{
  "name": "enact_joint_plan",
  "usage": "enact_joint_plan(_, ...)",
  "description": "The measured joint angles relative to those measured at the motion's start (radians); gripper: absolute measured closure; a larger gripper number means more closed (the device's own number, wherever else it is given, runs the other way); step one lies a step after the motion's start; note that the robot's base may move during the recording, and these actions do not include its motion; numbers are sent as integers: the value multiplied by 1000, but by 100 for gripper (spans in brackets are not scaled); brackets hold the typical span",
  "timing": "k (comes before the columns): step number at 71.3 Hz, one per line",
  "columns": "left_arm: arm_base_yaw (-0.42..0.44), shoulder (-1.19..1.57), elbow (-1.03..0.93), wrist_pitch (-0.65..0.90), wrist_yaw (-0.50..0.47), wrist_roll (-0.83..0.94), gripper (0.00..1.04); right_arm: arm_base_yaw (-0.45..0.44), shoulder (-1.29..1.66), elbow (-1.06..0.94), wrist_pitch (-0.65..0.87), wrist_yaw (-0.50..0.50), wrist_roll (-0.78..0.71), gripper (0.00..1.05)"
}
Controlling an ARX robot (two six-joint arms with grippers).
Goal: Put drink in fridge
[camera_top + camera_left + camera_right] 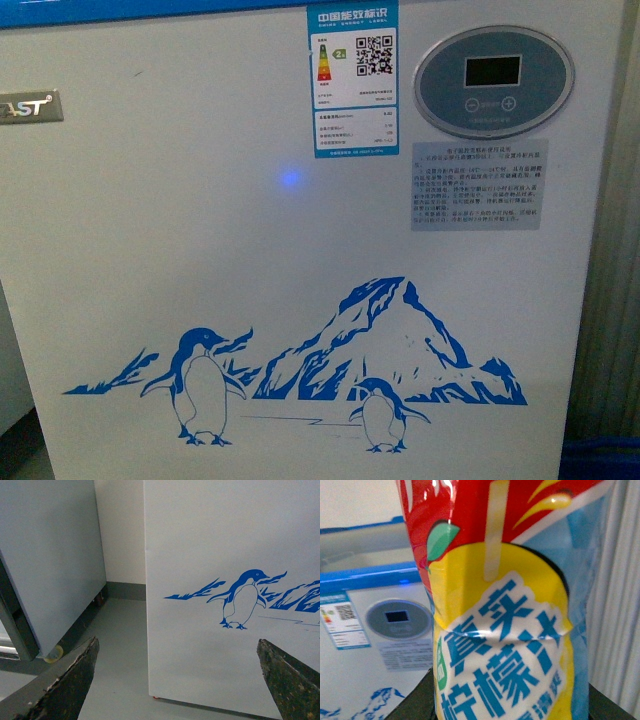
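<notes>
The grey floor [120, 660] runs back to a dark skirting at the wall and carries two units. The white fridge [225, 555] with the blue penguin print rests on what looks like a small foot [156, 697] at its near corner. The plain grey cabinet [50, 555] stands apart from it on a yellowish caster [53, 654].

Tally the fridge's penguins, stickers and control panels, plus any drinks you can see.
penguins: 2
stickers: 2
control panel: 1
drink: 1
Total: 6
</notes>
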Motion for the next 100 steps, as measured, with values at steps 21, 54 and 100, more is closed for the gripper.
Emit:
enact_joint_plan(21,0,0,0,0,0,0,8,19,-30,-61,-28,24,21,65)
enact_joint_plan(54,0,0,0,0,0,0,8,27,-32,-77,-35,34,24,65)
enact_joint_plan(100,0,0,0,0,0,0,8,28,-33,-77,-35,34,24,65)
